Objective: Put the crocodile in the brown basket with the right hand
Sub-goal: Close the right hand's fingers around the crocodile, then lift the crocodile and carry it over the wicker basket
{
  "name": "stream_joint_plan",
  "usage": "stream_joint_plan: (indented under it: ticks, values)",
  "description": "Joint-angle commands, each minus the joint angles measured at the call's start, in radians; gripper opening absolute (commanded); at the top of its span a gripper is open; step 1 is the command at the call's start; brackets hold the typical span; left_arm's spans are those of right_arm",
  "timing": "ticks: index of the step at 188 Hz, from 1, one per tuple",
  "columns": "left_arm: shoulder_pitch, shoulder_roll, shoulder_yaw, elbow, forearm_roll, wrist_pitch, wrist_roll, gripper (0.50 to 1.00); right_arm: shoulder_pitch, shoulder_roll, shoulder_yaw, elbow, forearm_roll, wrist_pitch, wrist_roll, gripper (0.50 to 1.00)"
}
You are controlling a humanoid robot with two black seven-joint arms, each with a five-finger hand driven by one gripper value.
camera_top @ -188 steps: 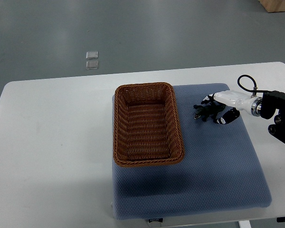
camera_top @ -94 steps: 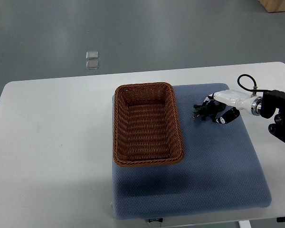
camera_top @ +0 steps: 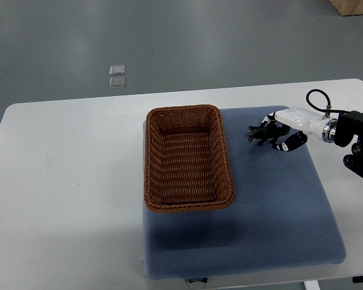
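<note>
Currently: crocodile (camera_top: pixel 261 134) grasped, transfer pending.
Fingers (camera_top: pixel 292 141) of my right hand (camera_top: pixel 288 125) curl around it; brown basket (camera_top: pixel 150 158) alongside holds nothing.

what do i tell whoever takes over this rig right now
Right hand: fingers closed on the crocodile, above the blue mat, to the right of the brown basket. Cannot tell whether the toy is clear of the mat.
Left hand: not in view.
Basket: on the mat's left part, nothing inside it.
Done: the grasp.
Left: carry the crocodile over the basket's right rim, lower it and let go inside.
</note>
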Motion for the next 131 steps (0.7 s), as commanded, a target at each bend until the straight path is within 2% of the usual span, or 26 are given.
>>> stream_joint_plan:
  ticks: [1, 86, 110, 131]
  values:
    - [0.000, 0.000, 0.000, 0.000, 0.000, 0.000, 0.000, 1.000, 0.021, -0.004, 0.002, 0.002, 0.005, -0.004, 0.003, 0.500]
    - [0.000, 0.000, 0.000, 0.000, 0.000, 0.000, 0.001, 1.000, 0.166, 0.019, 0.016, 0.059, 0.009, -0.014, 0.025, 0.500]
    - [0.000, 0.000, 0.000, 0.000, 0.000, 0.000, 0.000, 1.000, 0.189, 0.086, 0.000, 0.085, 0.006, -0.014, 0.025, 0.500]
    - [0.000, 0.000, 0.000, 0.000, 0.000, 0.000, 0.000, 1.000, 0.187, 0.103, -0.006, 0.112, 0.005, -0.012, 0.025, 0.500]
